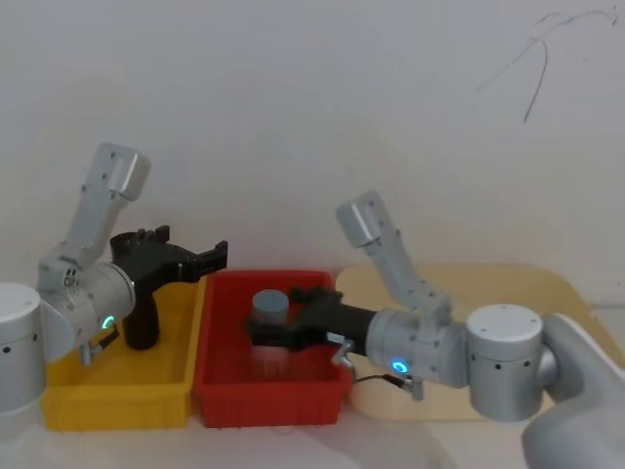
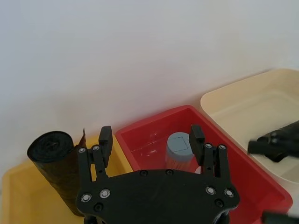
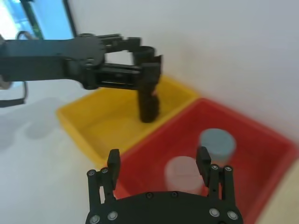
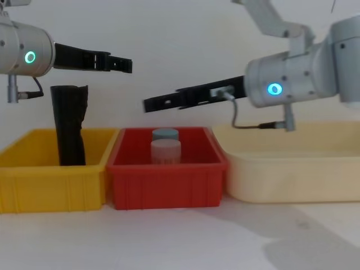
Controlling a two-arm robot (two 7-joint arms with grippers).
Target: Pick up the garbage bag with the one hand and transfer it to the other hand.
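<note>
Gaping, left hand [image 2: 151, 136] and right hand [image 3: 158, 156] hold nothing; black garbage bag [image 4: 68, 124] stands ragged-topped.

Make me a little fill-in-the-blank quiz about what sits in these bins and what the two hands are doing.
1. The black roll stands ____ in the yellow bin.
2. The red bin holds ____ jars, with the right hand above them.
3. The left hand and the right hand both have their fingers ____, holding nothing.

Missing words: upright; two; open.

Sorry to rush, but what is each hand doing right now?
Left hand: open, empty, raised over the yellow bin.
Right hand: open, empty, above the red bin.
</note>
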